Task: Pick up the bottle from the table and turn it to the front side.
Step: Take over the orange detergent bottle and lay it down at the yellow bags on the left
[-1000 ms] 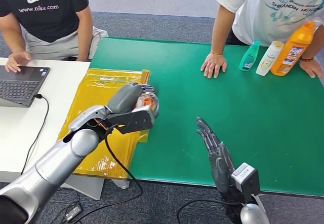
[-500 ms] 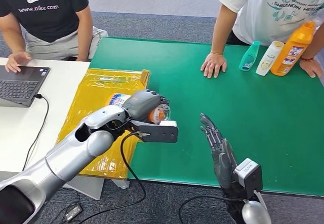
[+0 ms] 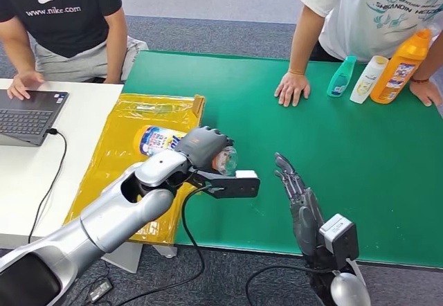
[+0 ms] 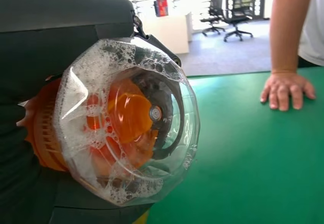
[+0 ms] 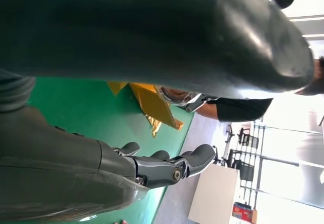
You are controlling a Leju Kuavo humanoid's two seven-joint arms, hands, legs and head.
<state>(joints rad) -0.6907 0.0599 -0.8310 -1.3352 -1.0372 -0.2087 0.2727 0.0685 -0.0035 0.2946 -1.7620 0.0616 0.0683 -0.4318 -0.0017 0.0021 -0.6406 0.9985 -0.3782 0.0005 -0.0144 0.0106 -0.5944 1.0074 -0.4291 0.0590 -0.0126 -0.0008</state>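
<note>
Your left hand (image 3: 205, 147) has the bottle (image 3: 156, 140) off the green counter (image 3: 334, 147), fingers wrapped round its body near the neck, the bottle lying on its side above the yellow bag (image 3: 131, 122) with its clear end toward the middle of the counter; the pick-up looks done and the turn to the front side is, in my judgement, only partly made. Your right hand (image 3: 297, 202) holds nothing, fingers straight and spread, near the front edge. The hand covers much of the bottle, and the left wrist view shows chiefly foam and orange, so you cannot confirm which face the label presents.
</note>
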